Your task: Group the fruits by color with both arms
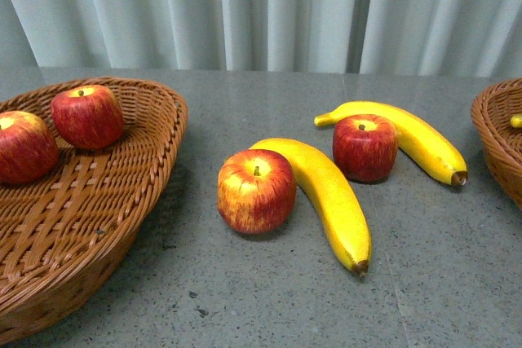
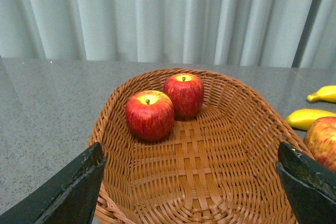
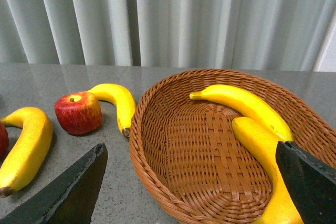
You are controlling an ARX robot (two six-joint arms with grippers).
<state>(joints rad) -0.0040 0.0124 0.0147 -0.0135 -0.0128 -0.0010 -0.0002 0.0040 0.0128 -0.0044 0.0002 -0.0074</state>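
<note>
Two basketed apples [image 2: 149, 115] lie ahead of the left claw [image 2: 190, 156], spread wide and empty. The right claw [image 3: 190, 150], likewise spread, holds nothing, facing two basketed bananas [image 3: 247, 106]; loose fruit [image 1: 256, 191] lies on the worktop [image 1: 440, 266].

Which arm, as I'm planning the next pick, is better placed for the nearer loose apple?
Probably left: the left gripper hangs open over the apple basket, nearest that apple; the right gripper sits over the banana basket.
</note>
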